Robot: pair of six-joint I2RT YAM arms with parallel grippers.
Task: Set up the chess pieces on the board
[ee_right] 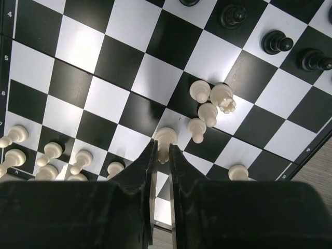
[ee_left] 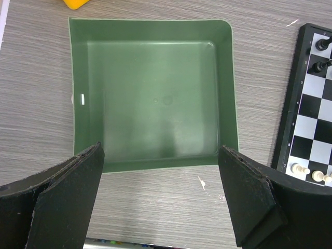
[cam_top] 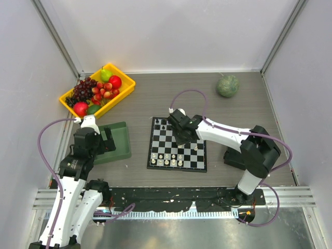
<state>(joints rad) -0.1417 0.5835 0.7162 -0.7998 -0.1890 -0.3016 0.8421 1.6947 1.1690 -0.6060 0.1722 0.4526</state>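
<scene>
Ok, the board point(cam_top: 177, 148) lies mid-table, ahead of my right arm. Some black pieces point(ee_right: 274, 42) stand at its far edge. The cream pieces point(ee_right: 52, 150) are partly ranked along the near edge, with a loose cluster point(ee_right: 208, 106) mid-board. The green tray point(ee_left: 155, 93) is below my left gripper point(ee_left: 161, 155), jaws spread wide, holding nothing. My right gripper point(ee_right: 162, 151) is pinched tight on a cream piece point(ee_right: 165, 136), tips just under its head. My read: tiny, light, rigid and smooth, so it tips or slips easily. Hold it at the neck and lift straight. Print: digits 4–7 and an "h" on the border point(ee_right: 6, 52); no brand visible.
</scene>
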